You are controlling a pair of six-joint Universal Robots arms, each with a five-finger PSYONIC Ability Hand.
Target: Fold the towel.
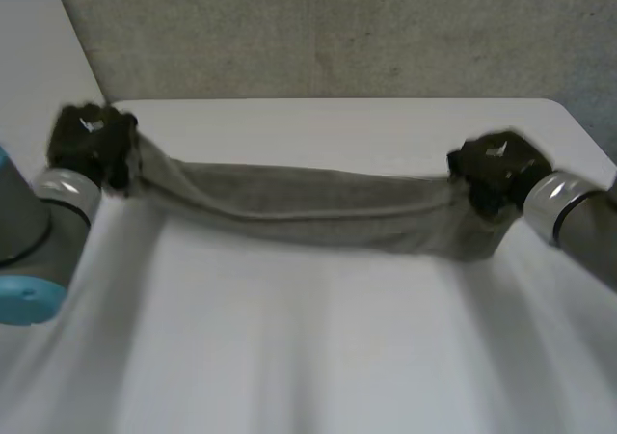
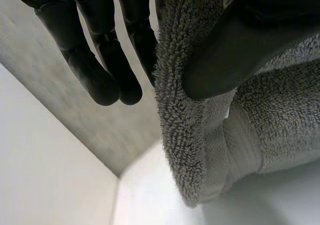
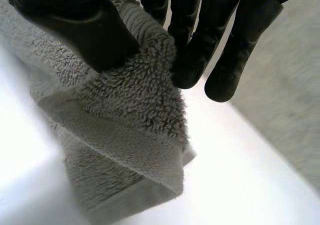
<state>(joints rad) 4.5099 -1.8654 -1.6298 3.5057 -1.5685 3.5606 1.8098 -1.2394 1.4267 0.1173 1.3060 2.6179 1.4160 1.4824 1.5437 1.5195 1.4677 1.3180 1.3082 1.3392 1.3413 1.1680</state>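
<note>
The towel (image 1: 308, 207) is spanning between both hands as a bunched band, toward the far side of the table (image 1: 337, 347). Its sagging middle is hanging clear of the table.

The left hand (image 1: 92, 145) is grasping the left end. Its thumb (image 2: 235, 50) is pinching the pile against one finger, and the other fingers (image 2: 100, 65) are hanging straight beside the cloth. The right hand (image 1: 496, 174) is grasping the right end, with its thumb (image 3: 75, 25) pressing the cloth toward the fingers (image 3: 195, 45).

The step in hand appears to be carrying the stretched towel into position for a fold. The next move is probably calling for both ends to come down together under even tension, so the band lies flat and untwisted.
</note>
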